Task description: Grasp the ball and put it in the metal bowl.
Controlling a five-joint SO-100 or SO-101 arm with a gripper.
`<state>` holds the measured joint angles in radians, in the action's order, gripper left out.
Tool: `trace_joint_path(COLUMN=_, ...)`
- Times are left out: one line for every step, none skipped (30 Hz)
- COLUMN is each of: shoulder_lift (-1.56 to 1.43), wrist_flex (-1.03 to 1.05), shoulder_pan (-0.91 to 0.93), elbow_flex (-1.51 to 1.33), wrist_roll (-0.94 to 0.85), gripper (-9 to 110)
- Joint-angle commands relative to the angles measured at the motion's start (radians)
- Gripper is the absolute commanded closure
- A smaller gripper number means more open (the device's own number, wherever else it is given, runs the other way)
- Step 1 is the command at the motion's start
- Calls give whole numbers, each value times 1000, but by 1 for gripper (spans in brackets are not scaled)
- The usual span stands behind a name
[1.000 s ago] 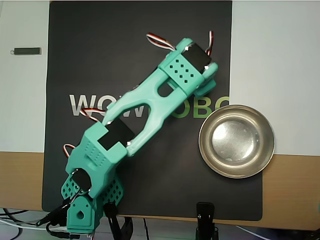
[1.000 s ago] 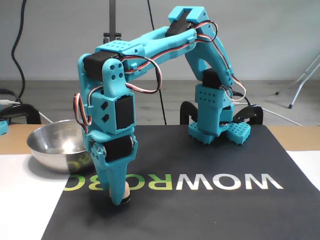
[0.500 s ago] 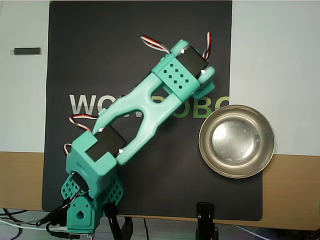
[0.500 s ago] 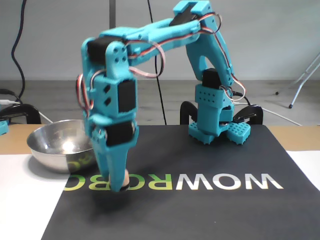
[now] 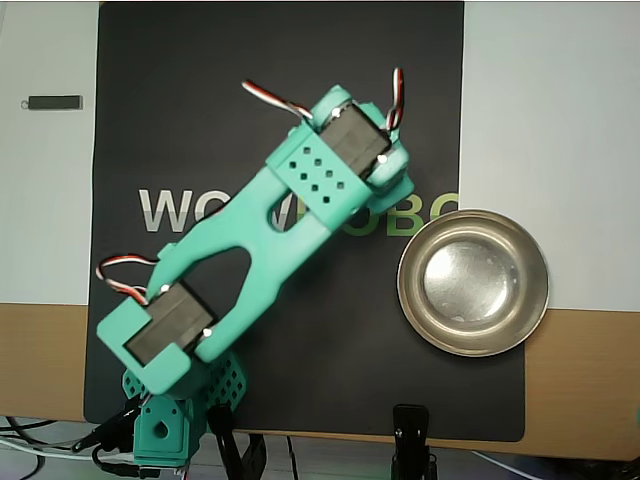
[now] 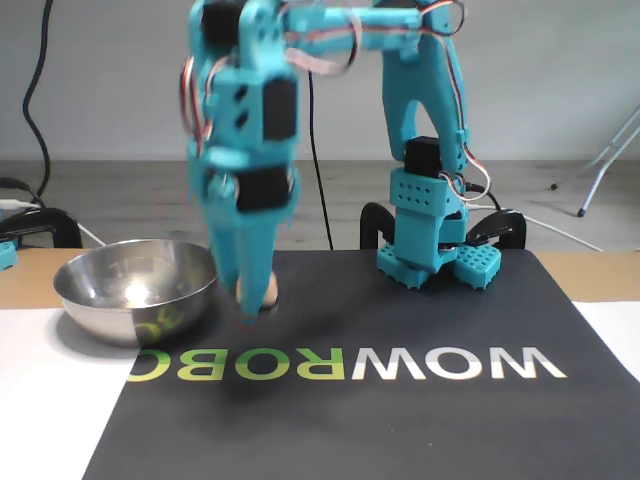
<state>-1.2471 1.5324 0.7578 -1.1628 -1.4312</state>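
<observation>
Above the black mat, fixed view: gripper pointing down, its fingers pinched on the ball, which hangs clear of the mat. Bowl stands just left of the ball; overhead, the bowl lies right of the arm.

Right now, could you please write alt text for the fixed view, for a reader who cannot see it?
A teal robot arm holds a small tan ball in its gripper, lifted above a black mat with upside-down white and green lettering. A shiny metal bowl sits to the left of the gripper, at the mat's edge. The arm's base stands at the far side.
</observation>
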Motion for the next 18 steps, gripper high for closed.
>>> trace_joint_path(shoulder_lift=-87, wrist_flex=9, shoulder_pan=25, elbow_flex=6, wrist_roll=3, gripper=74)
trace_joint_path(shoulder_lift=-94, wrist_flex=9, shoulder_pan=28, elbow_flex=8, wrist_roll=3, gripper=74)
trace_joint_path(shoulder_lift=-98, wrist_flex=8, shoulder_pan=40, elbow_flex=11, wrist_roll=3, gripper=74)
trace_joint_path(shoulder_lift=-101, wrist_flex=8, shoulder_pan=49, elbow_flex=11, wrist_roll=3, gripper=74)
trace_joint_path(shoulder_lift=-101, wrist_flex=8, shoulder_pan=58, elbow_flex=12, wrist_roll=3, gripper=74)
trace_joint_path(shoulder_lift=-101, wrist_flex=8, shoulder_pan=64, elbow_flex=12, wrist_roll=3, gripper=74)
trace_joint_path(shoulder_lift=-101, wrist_flex=5, shoulder_pan=75, elbow_flex=12, wrist_roll=3, gripper=74)
trace_joint_path(shoulder_lift=-101, wrist_flex=2, shoulder_pan=86, elbow_flex=12, wrist_roll=3, gripper=74)
trace_joint_path(shoulder_lift=-101, wrist_flex=-2, shoulder_pan=95, elbow_flex=12, wrist_roll=3, gripper=74)
trace_joint_path(shoulder_lift=-101, wrist_flex=-3, shoulder_pan=106, elbow_flex=14, wrist_roll=2, gripper=74)
trace_joint_path(shoulder_lift=-101, wrist_flex=-5, shoulder_pan=118, elbow_flex=14, wrist_roll=0, gripper=74)
trace_joint_path(shoulder_lift=-101, wrist_flex=-5, shoulder_pan=130, elbow_flex=14, wrist_roll=0, gripper=74)
trace_joint_path(shoulder_lift=-101, wrist_flex=-5, shoulder_pan=141, elbow_flex=14, wrist_roll=-2, gripper=74)
trace_joint_path(shoulder_lift=-101, wrist_flex=-5, shoulder_pan=153, elbow_flex=14, wrist_roll=-2, gripper=74)
trace_joint_path(shoulder_lift=-101, wrist_flex=-5, shoulder_pan=167, elbow_flex=14, wrist_roll=-2, gripper=74)
trace_joint_path(shoulder_lift=-101, wrist_flex=-5, shoulder_pan=179, elbow_flex=14, wrist_roll=-3, gripper=74)
trace_joint_path(shoulder_lift=-101, wrist_flex=-5, shoulder_pan=192, elbow_flex=14, wrist_roll=-3, gripper=74)
trace_joint_path(shoulder_lift=-101, wrist_flex=-5, shoulder_pan=206, elbow_flex=14, wrist_roll=-5, gripper=74)
